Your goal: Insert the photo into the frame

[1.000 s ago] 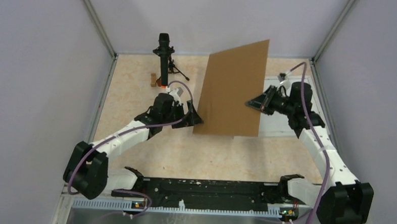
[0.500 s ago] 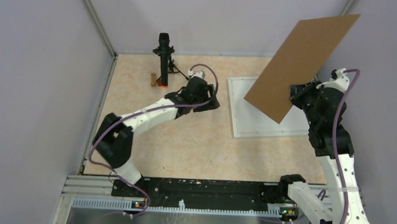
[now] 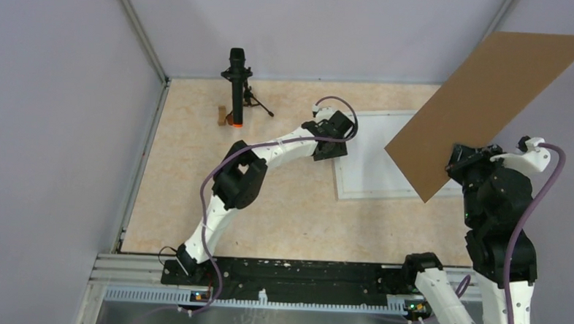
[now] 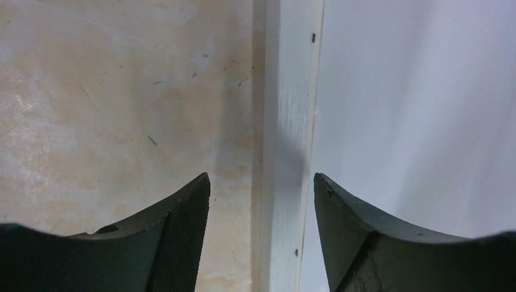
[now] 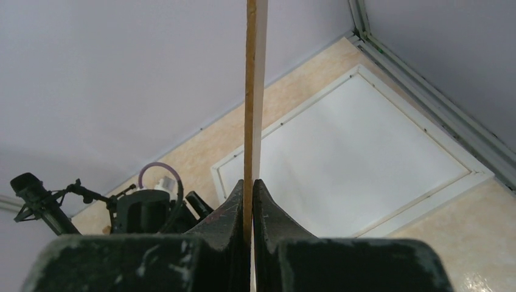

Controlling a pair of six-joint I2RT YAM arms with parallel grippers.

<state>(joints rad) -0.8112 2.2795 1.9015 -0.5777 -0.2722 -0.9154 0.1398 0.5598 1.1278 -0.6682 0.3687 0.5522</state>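
Right gripper (image 5: pixel 250 188) clamps the cardboard sheet (image 3: pixel 491 105) by its edge, high above the table (image 3: pixel 267 205). Frame (image 4: pixel 286 121) lies flat, a white panel (image 5: pixel 341 152) inside it. Left gripper (image 4: pixel 260 182) straddles the frame's rail, jaws wide, gripping nothing. Photo print not visible, so insertion looks not yet done.

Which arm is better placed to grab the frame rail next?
Left. The left pincer is open over the frame's left rail, a finger each side; the right pincer is shut on the cardboard, held aloft.
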